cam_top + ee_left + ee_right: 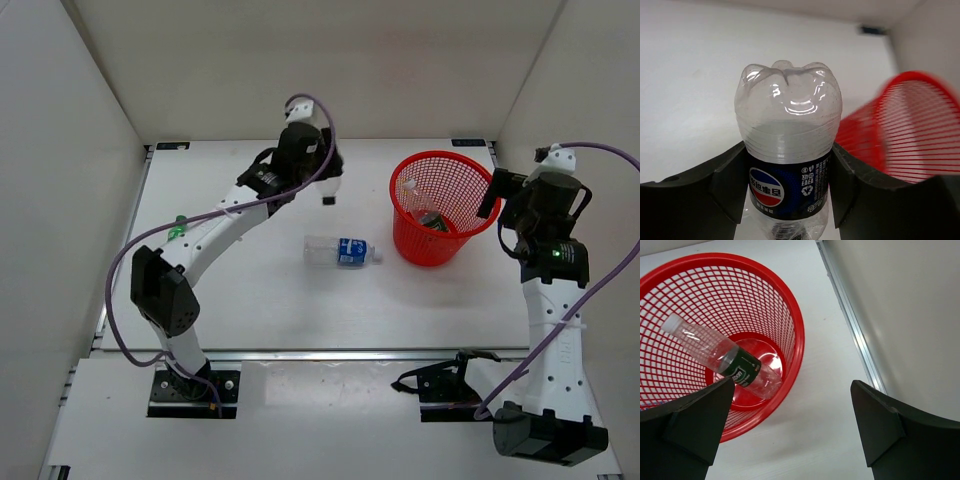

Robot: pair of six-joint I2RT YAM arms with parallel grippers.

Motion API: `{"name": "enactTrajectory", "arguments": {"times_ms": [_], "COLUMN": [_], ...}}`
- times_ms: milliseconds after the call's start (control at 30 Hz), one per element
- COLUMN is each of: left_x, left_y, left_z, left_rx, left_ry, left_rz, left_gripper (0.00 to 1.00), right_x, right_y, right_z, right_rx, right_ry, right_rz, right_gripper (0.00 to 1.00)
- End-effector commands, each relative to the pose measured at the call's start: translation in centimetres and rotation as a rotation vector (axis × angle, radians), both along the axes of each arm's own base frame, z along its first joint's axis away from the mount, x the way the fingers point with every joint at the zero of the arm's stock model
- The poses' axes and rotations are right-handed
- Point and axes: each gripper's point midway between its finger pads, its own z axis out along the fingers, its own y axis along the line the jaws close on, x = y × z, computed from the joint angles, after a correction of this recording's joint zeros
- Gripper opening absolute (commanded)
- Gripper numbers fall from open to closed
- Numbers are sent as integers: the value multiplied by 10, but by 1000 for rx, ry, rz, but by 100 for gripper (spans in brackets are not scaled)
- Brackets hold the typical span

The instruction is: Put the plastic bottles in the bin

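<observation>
My left gripper is shut on a clear bottle with a blue-red label, held bottom outward above the table, left of the red mesh bin; the bin also shows blurred in the left wrist view. A clear bottle with a blue label lies on the table to the left of the bin. A clear bottle with a dark green label lies inside the bin. A green bottle peeks out behind my left arm. My right gripper is open and empty at the bin's right side.
White walls enclose the table on the left, back and right. A metal rail runs along the table's right edge next to the bin. A black bracket lies near the right arm's base.
</observation>
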Motion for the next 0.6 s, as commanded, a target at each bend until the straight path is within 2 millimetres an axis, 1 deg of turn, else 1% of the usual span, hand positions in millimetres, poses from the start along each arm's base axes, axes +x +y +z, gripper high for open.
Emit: {"name": "enactTrajectory", "arguments": {"times_ms": [0, 33, 67, 100, 133, 167, 200, 233, 267, 300, 333, 400, 433, 467, 500, 533, 567], "left_x": [-8, -11, -15, -17, -21, -23, -25, -27, -29, -32, -31, -31, -35, -37, -40, -39, -42], "left_y": [-70, -97, -122, -145, -158, -180, -198, -208, -223, -236, -242, -255, -267, -281, -284, -298, -306], "left_z": [101, 117, 129, 122, 148, 153, 157, 158, 158, 151, 146, 145, 145, 131, 147, 129, 132], "left_rx": [-160, -202, -242, -249, -297, -309, -313, -324, -349, -388, -424, -487, -511, -495, -513, -493, -509], "left_ry": [-228, -262, -276, -274, -319, -342, -365, -372, -389, -378, -361, -364, -367, -363, -395, -385, -391], "left_rz": [-201, -268, -328, -374, -407, -432, -456, -465, -491, -518, -515, -525, -553, -569, -568, -565, -568], "left_gripper": [51, 51, 51, 51, 52, 51, 51, 51, 51, 51, 50, 50, 51, 51, 50, 50, 55], "right_x": [-2, -5, -7, -8, -11, -12, -16, -16, -20, -21, -22, -22, -20, -20, -20, -20, -21], "right_y": [-7, -12, -15, -15, -17, -18, -17, -18, -23, -21, -22, -15, -10, -11, -9, -8, -9], "right_z": [13, 10, 9, 11, 9, 6, 8, 8, 11, 12, 14, 14, 14, 14, 16, 18, 16], "right_rx": [-5, -18, -29, -32, -39, -39, -39, -33, -41, -45, -43, -39, -33, -34, -23, -24, -25], "right_ry": [-79, -73, -73, -87, -89, -85, -104, -108, -121, -123, -132, -128, -135, -133, -145, -149, -143], "right_rz": [-24, -53, -73, -79, -93, -101, -107, -111, -136, -132, -140, -114, -100, -100, -97, -91, -94], "right_gripper": [100, 99, 100, 99, 99, 99, 99, 99, 99, 100, 99, 99, 99, 99, 99, 99, 100]}}
